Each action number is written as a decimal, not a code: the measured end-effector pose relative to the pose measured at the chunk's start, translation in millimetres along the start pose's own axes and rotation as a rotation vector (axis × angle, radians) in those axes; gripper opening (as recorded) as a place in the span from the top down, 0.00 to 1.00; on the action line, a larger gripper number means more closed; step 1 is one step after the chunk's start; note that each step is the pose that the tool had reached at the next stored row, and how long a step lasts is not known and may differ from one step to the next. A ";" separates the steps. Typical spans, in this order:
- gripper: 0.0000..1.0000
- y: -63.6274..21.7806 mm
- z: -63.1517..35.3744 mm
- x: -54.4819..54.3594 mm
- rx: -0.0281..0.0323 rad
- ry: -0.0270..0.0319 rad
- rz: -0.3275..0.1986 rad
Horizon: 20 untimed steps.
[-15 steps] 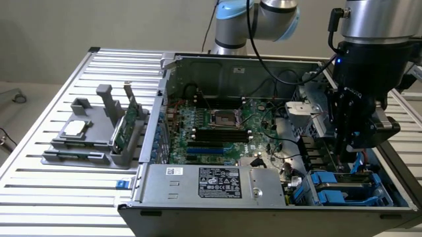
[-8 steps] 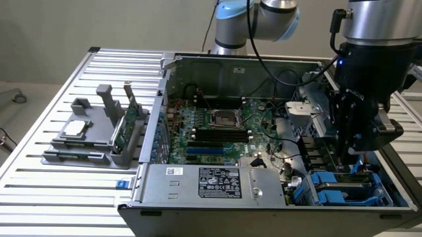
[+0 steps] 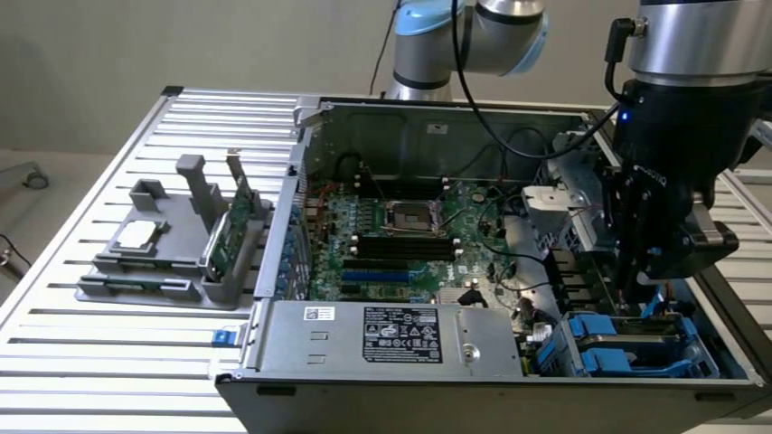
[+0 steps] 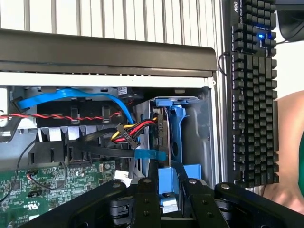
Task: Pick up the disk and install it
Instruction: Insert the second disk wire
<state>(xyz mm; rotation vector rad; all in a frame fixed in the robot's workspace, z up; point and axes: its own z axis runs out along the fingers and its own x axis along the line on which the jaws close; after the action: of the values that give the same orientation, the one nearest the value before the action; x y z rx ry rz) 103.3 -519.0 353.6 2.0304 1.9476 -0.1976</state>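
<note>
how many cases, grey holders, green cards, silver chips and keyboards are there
computer case: 1
grey holder: 1
green circuit card: 1
silver chip: 1
keyboard: 1
total: 5

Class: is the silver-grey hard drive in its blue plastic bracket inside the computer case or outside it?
Inside. The disk stands on edge in the open case's corner bay, with the gripper directly above.

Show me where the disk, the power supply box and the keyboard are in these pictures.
disk [image 3: 630,342]: exterior view, on its blue frame.
power supply box [image 3: 362,336]: exterior view, on its top face.
keyboard [image 4: 251,95]: wrist view, on its keys.
</note>
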 end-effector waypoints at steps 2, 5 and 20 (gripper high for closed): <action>0.73 0.0 0.3 0.3 0.0001 0.0034 0.000; 0.73 -0.1 0.6 0.4 0.0003 0.0072 0.001; 0.73 1.3 0.4 2.5 0.0004 0.0112 0.001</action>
<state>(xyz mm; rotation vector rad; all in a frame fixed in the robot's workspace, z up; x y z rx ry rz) 104.8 -516.8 352.6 2.0371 1.9533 -0.1868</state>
